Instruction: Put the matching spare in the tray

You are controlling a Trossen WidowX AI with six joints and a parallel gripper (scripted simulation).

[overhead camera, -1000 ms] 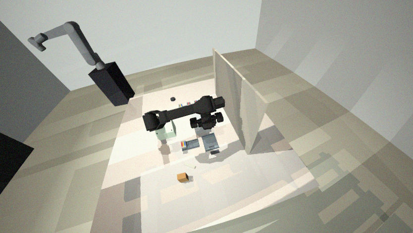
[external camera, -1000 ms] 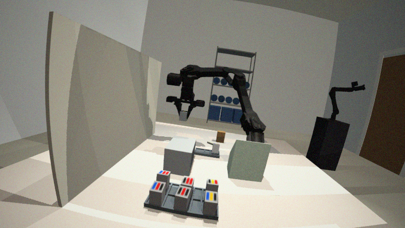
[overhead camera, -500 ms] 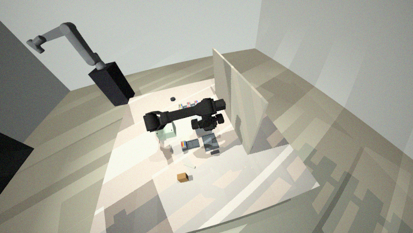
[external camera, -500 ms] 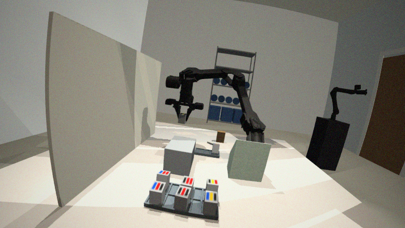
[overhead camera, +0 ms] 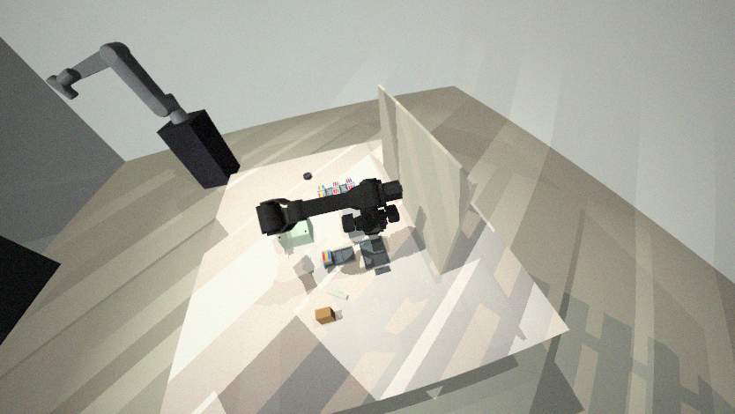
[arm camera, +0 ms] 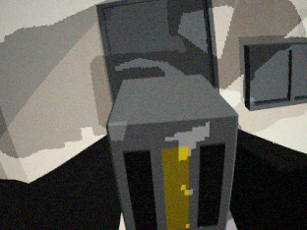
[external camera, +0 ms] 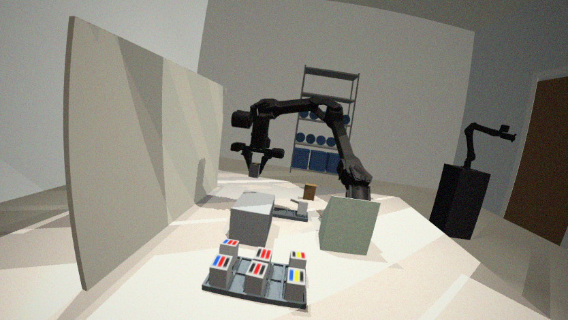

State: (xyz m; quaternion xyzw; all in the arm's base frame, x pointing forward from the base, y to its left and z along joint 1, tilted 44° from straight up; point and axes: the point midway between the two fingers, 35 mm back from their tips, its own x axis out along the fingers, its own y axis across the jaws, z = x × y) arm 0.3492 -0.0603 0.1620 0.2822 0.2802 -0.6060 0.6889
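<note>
My gripper [external camera: 254, 171] [arm camera: 167, 137] is shut on a grey block [external camera: 254, 169] [arm camera: 172, 100], held well above the table. In the wrist view its striped face reads black, yellow, black. The square dark tray [overhead camera: 374, 252] [arm camera: 135, 29] is beyond the block in the wrist view; its visible part is empty. The slotted holder [overhead camera: 343, 255] [external camera: 288, 216] [arm camera: 268, 74] lies beside the tray, with a grey block [external camera: 302, 208] at one end; the top view shows coloured stripes on it. Several striped grey blocks stand in the rack [external camera: 254, 297] in the exterior view.
A tall beige panel [overhead camera: 426, 190] [external camera: 119, 139] stands close beside the arm's wrist. A grey box [external camera: 250, 222] and a green box [external camera: 349, 226] [overhead camera: 296, 235] stand between the rack and the holder. An orange-brown block [overhead camera: 324, 314] [external camera: 309, 191] and a small black disc [overhead camera: 308, 175] lie farther off.
</note>
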